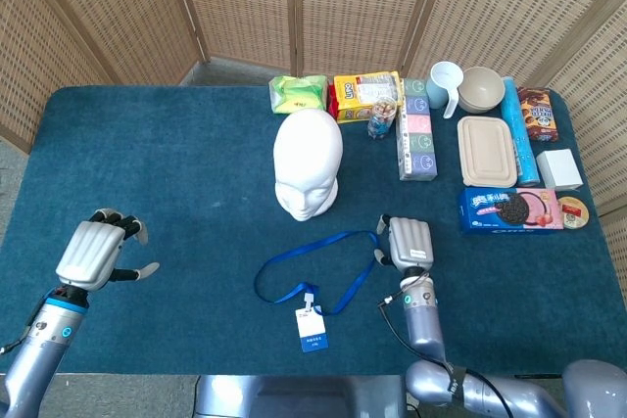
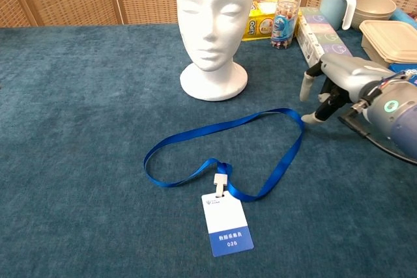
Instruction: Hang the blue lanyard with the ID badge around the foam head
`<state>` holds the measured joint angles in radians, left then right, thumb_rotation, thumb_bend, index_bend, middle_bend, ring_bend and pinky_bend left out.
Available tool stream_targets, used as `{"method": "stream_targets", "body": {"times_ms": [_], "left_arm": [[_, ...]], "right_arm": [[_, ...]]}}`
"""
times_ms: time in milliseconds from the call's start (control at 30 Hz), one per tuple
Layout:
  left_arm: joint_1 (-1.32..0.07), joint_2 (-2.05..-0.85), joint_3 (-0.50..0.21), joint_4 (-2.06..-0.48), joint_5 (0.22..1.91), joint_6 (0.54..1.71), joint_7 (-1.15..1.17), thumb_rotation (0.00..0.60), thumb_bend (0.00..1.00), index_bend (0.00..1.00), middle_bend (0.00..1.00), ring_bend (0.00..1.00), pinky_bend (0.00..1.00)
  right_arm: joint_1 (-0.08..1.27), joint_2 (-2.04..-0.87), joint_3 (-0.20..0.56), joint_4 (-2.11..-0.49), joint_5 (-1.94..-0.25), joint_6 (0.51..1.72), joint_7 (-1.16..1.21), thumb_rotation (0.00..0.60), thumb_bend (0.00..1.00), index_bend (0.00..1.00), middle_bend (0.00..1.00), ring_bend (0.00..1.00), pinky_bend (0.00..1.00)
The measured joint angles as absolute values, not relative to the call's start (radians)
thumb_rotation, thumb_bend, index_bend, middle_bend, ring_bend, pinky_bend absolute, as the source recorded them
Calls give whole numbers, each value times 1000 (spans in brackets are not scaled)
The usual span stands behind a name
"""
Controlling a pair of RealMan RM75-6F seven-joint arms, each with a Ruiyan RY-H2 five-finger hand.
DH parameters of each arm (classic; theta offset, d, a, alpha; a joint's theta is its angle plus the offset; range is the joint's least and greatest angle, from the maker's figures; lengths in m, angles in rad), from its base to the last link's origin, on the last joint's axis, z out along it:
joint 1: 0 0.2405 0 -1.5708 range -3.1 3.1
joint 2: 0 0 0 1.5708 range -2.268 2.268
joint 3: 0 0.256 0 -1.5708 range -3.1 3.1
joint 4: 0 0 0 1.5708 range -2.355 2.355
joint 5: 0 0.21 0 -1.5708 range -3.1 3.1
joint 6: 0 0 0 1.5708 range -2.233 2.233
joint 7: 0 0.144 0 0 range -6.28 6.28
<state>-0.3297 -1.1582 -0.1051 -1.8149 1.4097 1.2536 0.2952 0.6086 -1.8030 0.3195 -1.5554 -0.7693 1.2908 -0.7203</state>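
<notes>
A white foam head [image 1: 308, 165] [image 2: 214, 27] stands upright mid-table. In front of it the blue lanyard [image 1: 323, 267] [image 2: 221, 151] lies flat in a loop, its white and blue ID badge [image 1: 312, 329] [image 2: 226, 224] nearest the front edge. My right hand [image 1: 408, 243] [image 2: 335, 86] hovers just right of the loop's far right bend, fingers apart and holding nothing; its thumb tip is close to the strap. My left hand [image 1: 93, 254] is at the front left, open and far from the lanyard; the chest view does not show it.
Along the back right stand snack bags [image 1: 364, 95], a candy cup [image 1: 382, 119] [image 2: 285, 23], a long box [image 1: 416, 129] [image 2: 322, 39], a mug [image 1: 446, 85] [image 2: 337, 3], a bowl [image 1: 481, 88], a lidded container [image 1: 487, 152] and a cookie box [image 1: 509, 209]. Wicker screens close the back.
</notes>
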Motion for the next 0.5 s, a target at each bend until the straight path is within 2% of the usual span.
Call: {"method": "stream_targets", "body": {"times_ms": [500], "left_arm": [[-331,-1163,-92,-1798,1394,1257,278,459,143,526,505,432,285]], "right_arm": [[669,-1862,348,-1445,-720,1250,-728,600,267,468,1000,1000,1000]]}}
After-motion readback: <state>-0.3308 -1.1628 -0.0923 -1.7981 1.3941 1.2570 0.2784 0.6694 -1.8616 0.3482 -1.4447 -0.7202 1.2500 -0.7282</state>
